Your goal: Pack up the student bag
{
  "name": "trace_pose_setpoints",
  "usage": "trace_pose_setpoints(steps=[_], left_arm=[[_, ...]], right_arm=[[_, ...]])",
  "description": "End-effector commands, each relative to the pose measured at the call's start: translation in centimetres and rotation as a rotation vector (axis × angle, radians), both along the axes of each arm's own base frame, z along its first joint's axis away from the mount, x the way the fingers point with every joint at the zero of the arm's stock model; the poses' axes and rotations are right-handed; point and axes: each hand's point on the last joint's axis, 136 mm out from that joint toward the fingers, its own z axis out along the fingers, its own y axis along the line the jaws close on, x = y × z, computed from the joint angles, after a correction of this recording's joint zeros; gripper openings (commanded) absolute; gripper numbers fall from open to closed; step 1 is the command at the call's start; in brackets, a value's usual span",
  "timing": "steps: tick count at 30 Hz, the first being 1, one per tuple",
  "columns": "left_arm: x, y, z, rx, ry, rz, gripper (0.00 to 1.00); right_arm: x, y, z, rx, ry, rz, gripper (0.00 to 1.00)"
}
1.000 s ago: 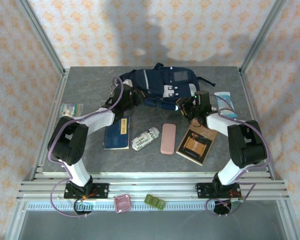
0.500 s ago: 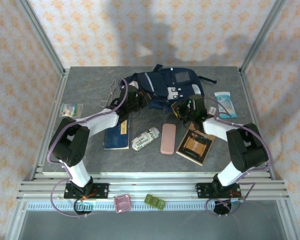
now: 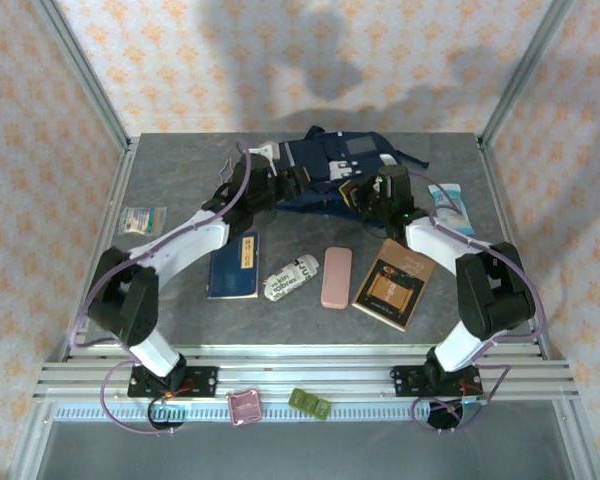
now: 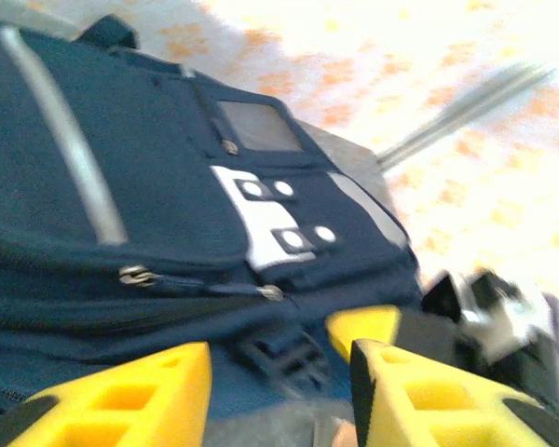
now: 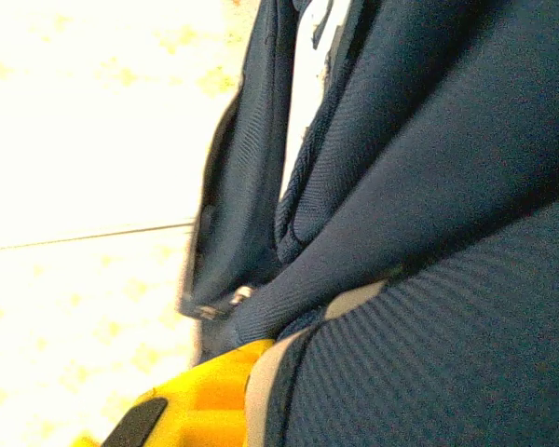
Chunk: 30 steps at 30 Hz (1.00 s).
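The student bag (image 3: 332, 163) lies at the far middle of the bench (image 3: 180, 180), front patch up. The left pincer (image 3: 292, 180) sits at the bag's near left edge, its yellow fingers (image 4: 121, 396) apart with nothing between them. The right pincer (image 3: 363, 192) is at the near right edge, closed on a fold of the bag's navy fabric, which presses against its finger (image 5: 205, 391)
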Motion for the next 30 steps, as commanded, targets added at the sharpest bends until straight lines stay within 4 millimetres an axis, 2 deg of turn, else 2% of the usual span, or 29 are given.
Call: trace_pose_setpoints(steps=[1,4,6,9,11,16,19,25,30], left_arm=[[-3.6,-0.4,2.6,-0.025,-0.134,-0.090,0.46],[-6.4,-0.7,1.7,-0.068,-0.161,-0.136,0.46],[-8.2,-1.6,0.7,-0.098,-0.170,-0.185,0.47],[-9.6,-3.1,-1.6,-0.089,-0.167,-0.215,0.50],[-9.8,-3.8,-3.2,-0.077,-0.167,-0.215,0.52],[-8.1,-4.4,-5.3,-0.037,-0.219,-0.172,0.57],[-6.8,-4.2,-6.2,0.051,-0.294,-0.122,0.58],[-5.8,-3.1,-6.1,0.085,-0.492,-0.037,0.58],[-4.1,-4.7,-7.9,0.188,-0.488,-0.072,0.56]], right_arm=[[0.6,0.8,5.7,0.113,-0.096,-0.002,0.00],[0.7,0.7,6.3,0.142,-0.092,-0.023,0.00],[0.7,0.8,6.5,0.152,-0.088,-0.026,0.00],[0.7,1.1,6.9,0.160,-0.093,-0.023,0.00],[0.6,1.3,7.2,0.160,-0.097,-0.020,0.00],[0.2,1.6,7.4,0.164,-0.094,-0.016,0.00],[0.1,1.6,7.7,0.166,-0.099,-0.019,0.00],[0.0,2.0,8.3,0.178,-0.111,-0.007,0.00],[0.1,2.5,8.4,0.187,-0.115,0.005,0.00]])
